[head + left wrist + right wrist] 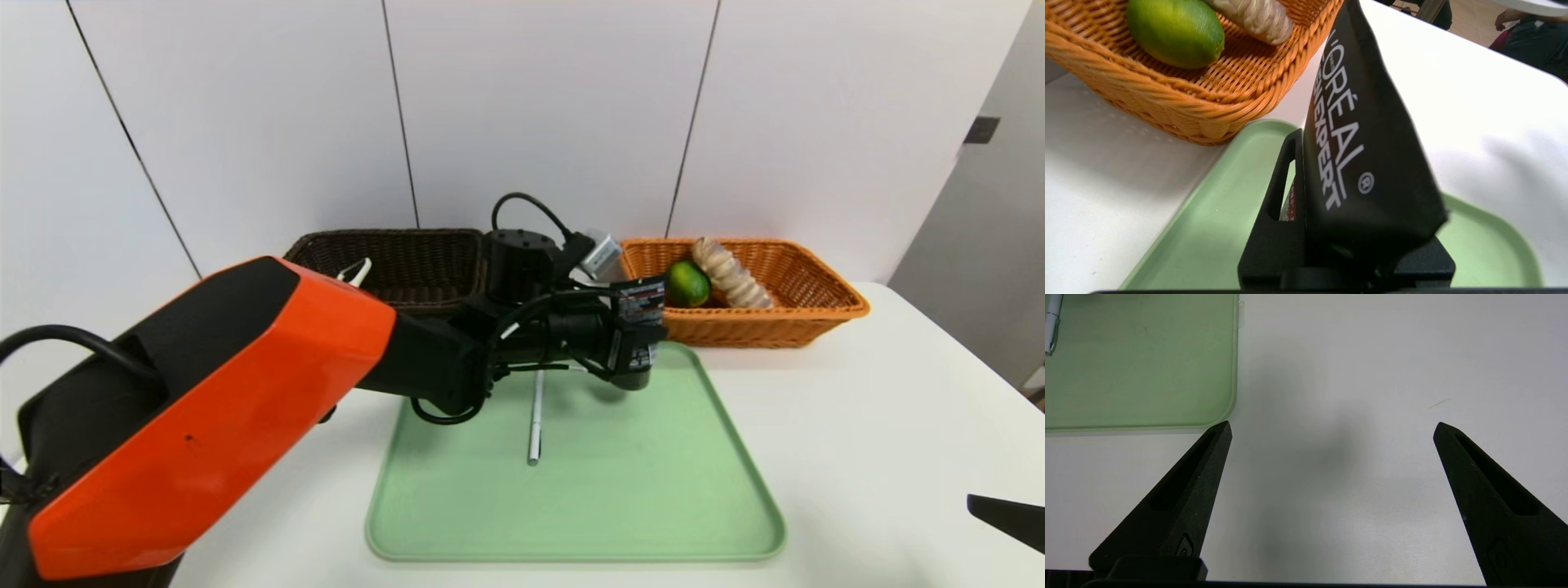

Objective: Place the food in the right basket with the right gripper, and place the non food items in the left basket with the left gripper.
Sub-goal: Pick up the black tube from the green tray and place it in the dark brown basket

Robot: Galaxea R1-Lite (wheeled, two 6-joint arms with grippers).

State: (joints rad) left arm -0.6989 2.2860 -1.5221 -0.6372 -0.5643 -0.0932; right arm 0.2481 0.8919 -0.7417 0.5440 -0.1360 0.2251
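Orange-shelled left arm (212,416): nearest the lens, reaching across the green tray (653,490).
Left gripper (639,333): you're pinching the black tube (1355,155), above the tray's far end, beside the orange basket (759,331); keep that squeeze firm, lift clear, swing to the dark basket (384,237), lower, release.
Pen (535,425): on the tray, next.
Right gripper (1333,430): parked near-right, spread wide.
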